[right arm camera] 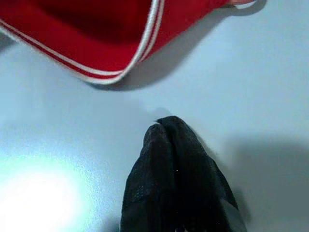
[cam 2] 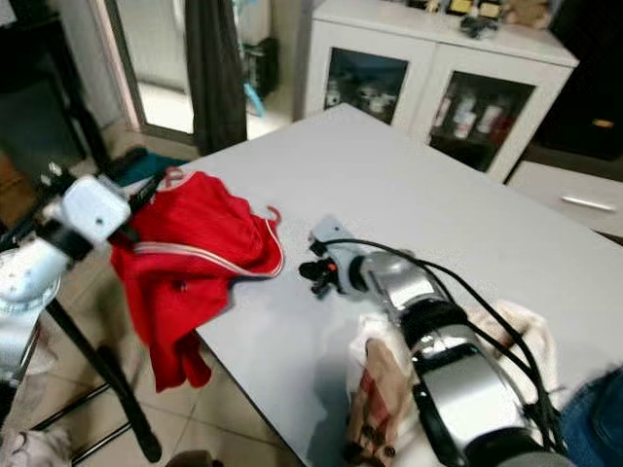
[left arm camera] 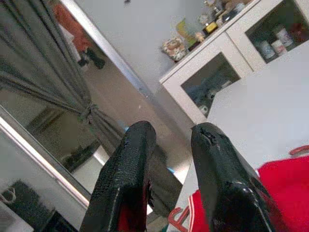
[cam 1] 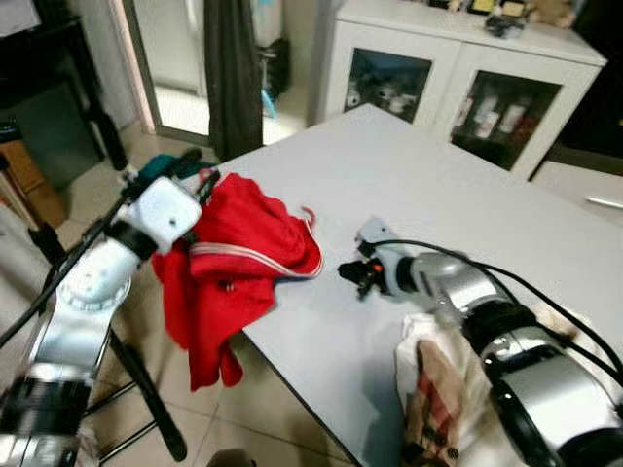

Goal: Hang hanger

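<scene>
A red garment [cam 1: 243, 253] with white stripes lies crumpled on the near left corner of the white table [cam 1: 409, 185], and part of it hangs over the edge toward the floor. My left gripper [cam 1: 200, 170] is at the garment's upper left edge; in the left wrist view its fingers [left arm camera: 137, 159] stand a narrow gap apart with nothing between the tips, so the left gripper [left arm camera: 171, 133] is open. My right gripper [cam 1: 346, 270] rests low over the table just right of the garment. It is shut and empty, tips together [right arm camera: 161, 125], pointing at the garment's striped hem [right arm camera: 120, 58].
A beige plaid cloth [cam 1: 438, 389] lies bunched on the table under my right forearm. A white glass-door cabinet [cam 1: 448, 58] stands behind the table. A dark curtain [cam 1: 234, 68] hangs at the back left. Black stand legs [cam 1: 146, 389] cross the tiled floor below my left arm.
</scene>
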Available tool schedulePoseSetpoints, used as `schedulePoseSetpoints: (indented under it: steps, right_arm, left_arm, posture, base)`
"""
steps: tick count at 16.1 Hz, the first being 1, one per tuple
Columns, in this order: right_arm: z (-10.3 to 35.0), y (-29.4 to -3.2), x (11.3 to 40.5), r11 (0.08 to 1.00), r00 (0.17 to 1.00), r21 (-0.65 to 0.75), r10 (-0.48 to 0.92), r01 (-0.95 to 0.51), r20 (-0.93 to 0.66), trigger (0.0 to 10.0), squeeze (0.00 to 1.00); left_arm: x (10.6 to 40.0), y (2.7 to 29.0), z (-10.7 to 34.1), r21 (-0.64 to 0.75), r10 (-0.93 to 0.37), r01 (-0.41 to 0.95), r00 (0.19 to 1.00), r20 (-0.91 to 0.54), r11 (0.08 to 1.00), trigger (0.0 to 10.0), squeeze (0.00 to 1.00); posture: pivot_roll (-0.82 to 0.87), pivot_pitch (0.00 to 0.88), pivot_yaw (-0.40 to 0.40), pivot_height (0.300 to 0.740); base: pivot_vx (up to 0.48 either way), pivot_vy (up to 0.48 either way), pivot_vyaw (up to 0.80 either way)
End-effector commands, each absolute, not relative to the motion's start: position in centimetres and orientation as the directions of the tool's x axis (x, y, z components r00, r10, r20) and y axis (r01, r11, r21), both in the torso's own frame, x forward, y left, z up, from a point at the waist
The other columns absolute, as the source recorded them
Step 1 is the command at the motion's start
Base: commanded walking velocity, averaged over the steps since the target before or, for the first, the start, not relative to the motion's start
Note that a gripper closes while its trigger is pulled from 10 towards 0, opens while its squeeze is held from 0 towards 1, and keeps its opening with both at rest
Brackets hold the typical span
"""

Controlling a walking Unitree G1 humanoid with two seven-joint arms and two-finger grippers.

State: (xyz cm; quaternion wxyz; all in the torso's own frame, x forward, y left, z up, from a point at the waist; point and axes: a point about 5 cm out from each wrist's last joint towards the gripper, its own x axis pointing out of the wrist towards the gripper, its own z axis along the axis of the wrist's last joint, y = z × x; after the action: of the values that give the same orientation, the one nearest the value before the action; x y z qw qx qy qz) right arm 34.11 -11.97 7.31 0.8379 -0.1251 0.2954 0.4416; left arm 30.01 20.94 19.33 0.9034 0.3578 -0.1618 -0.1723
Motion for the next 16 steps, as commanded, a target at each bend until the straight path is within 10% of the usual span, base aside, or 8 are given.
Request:
schedulePoseSetpoints:
  steps: [1,6,11,16]
  right_arm:
    - [4.9,-13.7,32.5,0.603,0.371,0.118,0.620,-0.789,-0.691,10.0,0.00]
    - [9.4,-11.9,34.4,0.569,0.439,0.233,0.786,-0.788,-0.435,10.0,0.00]
    - [13.1,-11.1,36.0,0.585,0.513,0.250,0.804,-0.771,-0.299,10.0,0.00]
    - [16.0,-10.3,36.5,0.559,0.525,0.233,0.828,-0.795,-0.196,10.0,0.00]
  left_arm:
    - [30.5,20.5,18.9,0.655,-0.424,0.220,0.889,0.170,0.723,10.0,0.00]
    - [30.9,19.0,13.6,0.353,-0.375,0.352,0.927,-0.005,0.867,10.0,0.00]
    - [30.5,20.0,6.4,0.087,-0.099,0.149,0.900,-0.424,0.985,10.0,0.00]
    - [30.3,16.4,4.8,0.017,-0.289,0.348,0.803,-0.521,0.937,10.0,0.00]
  posture:
    - [0.12,0.016,-0.042,0.740]
    - [0.12,0.015,-0.030,0.740]
    - [0.12,0.016,-0.031,0.740]
    - [0.13,0.014,-0.024,0.740]
  base:
    - [0.000,0.000,0.00]
    - [0.000,0.000,0.00]
    - [0.000,0.000,0.00]
    - [0.000,0.000,0.00]
